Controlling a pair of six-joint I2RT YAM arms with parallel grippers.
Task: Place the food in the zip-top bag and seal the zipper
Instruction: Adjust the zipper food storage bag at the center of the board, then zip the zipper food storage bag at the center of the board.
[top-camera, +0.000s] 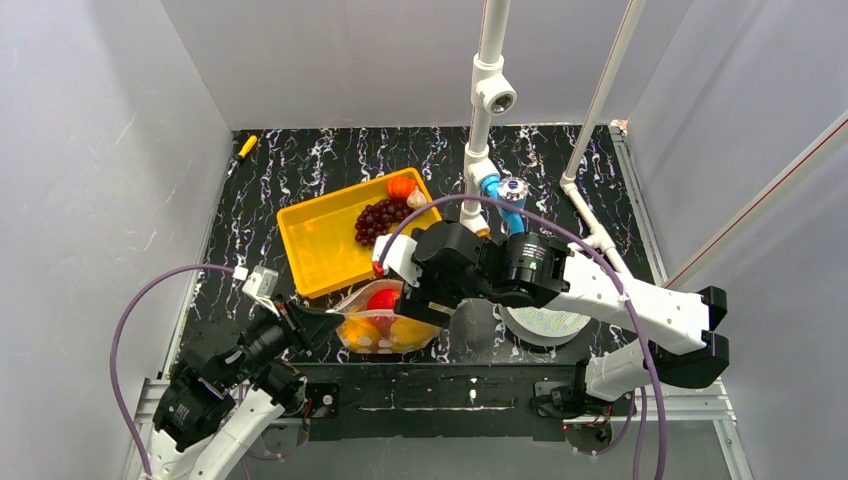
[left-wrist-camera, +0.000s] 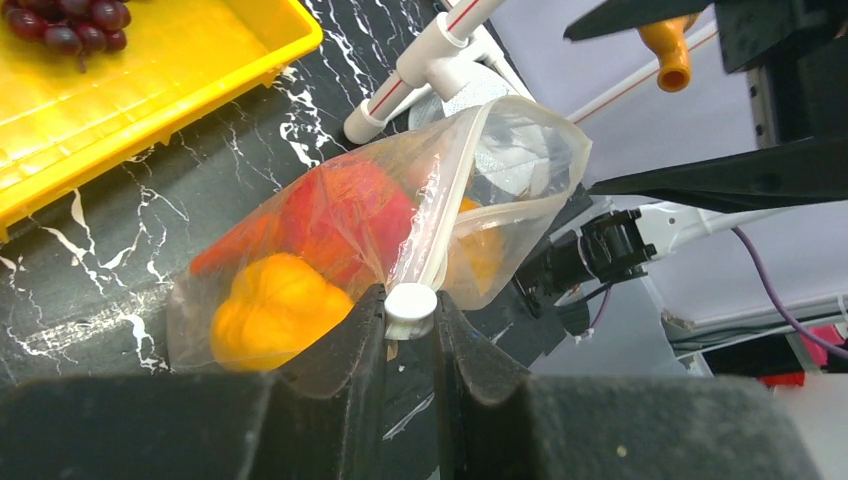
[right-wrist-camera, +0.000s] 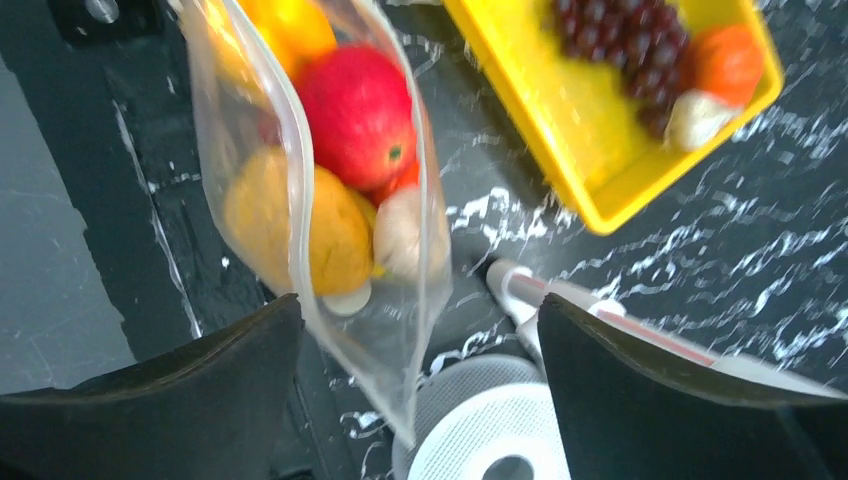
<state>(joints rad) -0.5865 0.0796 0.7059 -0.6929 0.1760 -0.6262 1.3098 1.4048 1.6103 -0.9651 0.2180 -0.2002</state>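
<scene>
- Left tool (left-wrist-camera: 410, 300) is clamped on the zip-top bag (left-wrist-camera: 330, 230) at one end of the zipper (left-wrist-camera: 450, 200), with a white tab right between the fingers.
- Right tool (right-wrist-camera: 418, 310) has its jaws wide apart and grips nothing. The bag's clear film lies in the gap; I can't confirm contact.
- The bag hangs just in front of the yellow tray (top-camera: 320, 250), mouth gaping, and is held up off the tabletop (top-camera: 300, 170). Inside are a red apple (right-wrist-camera: 360, 110) and yellow-orange pieces. The grapes (right-wrist-camera: 620, 40) and two small pieces are in the tray, not bagged yet.
- Handling, my read: the film is thin, floppy and slick, and once loaded it's bottom-heavy and will sag or fold. The zipper strip is the only stiff part, so I'd take its free end, opposite the left tool.
- The food looks hard, glossy and light, so it's likely to roll. I'd pinch the grapes across the bunch.
- Views: the left wrist shows the pinch and the strip. The right wrist shows the bag's contents and the open jaws. Only the top view shows both arms against the tray.
</scene>
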